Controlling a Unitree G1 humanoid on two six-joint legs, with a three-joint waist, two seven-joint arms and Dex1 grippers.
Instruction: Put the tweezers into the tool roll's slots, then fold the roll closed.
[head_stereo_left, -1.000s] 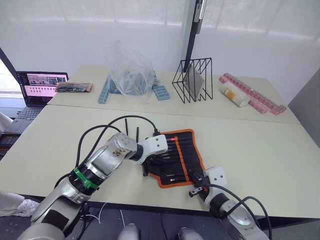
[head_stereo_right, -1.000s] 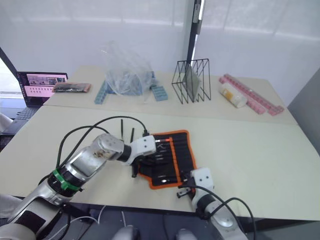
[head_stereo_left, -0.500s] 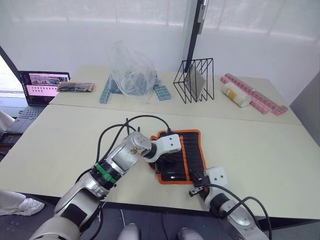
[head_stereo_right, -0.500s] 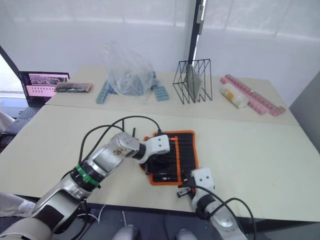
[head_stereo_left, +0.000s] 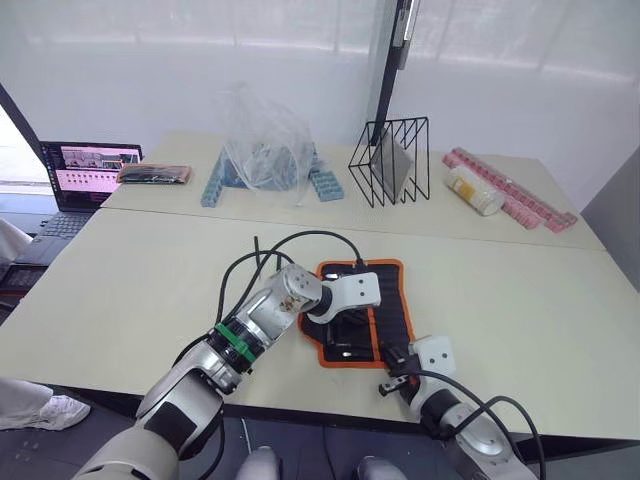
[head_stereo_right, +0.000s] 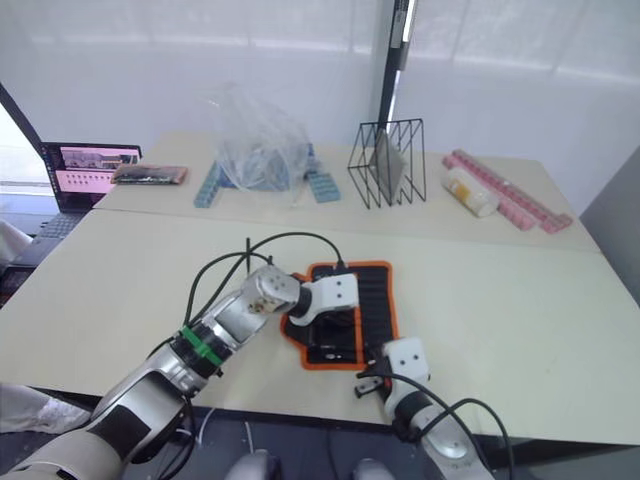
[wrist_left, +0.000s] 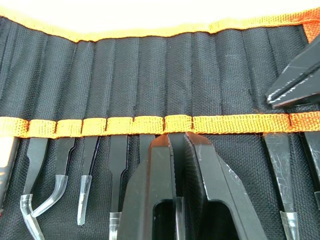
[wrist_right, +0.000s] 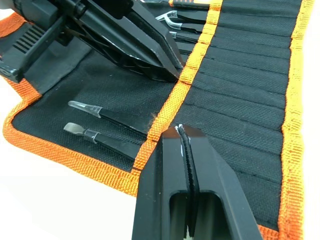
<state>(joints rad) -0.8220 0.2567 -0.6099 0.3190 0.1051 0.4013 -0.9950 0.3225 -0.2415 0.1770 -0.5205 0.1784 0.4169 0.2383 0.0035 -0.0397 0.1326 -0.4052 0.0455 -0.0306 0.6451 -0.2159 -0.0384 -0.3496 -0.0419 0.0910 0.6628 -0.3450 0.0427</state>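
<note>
Tool roll (head_stereo_left: 380, 310) lying open on the bench (head_stereo_left: 520, 300), low centre of the left eye frame, orange edging all round. Left claw (wrist_left: 177, 150) pressed down on the roll's inner face at the orange band, fingers drawn together, gripping a slim black tool. Tweezers (wrist_left: 86, 187) tucked into the slots (wrist_left: 150, 80), clear-capped tips poking out below the band. Right claw (wrist_right: 182, 132) at the roll's near edge, fingers closed flat against each other, empty.

bare table (head_stereo_left: 520, 300) right of tool roll (head_stereo_left: 390, 310), left gripper (head_stereo_left: 335, 322) over its slots
</note>
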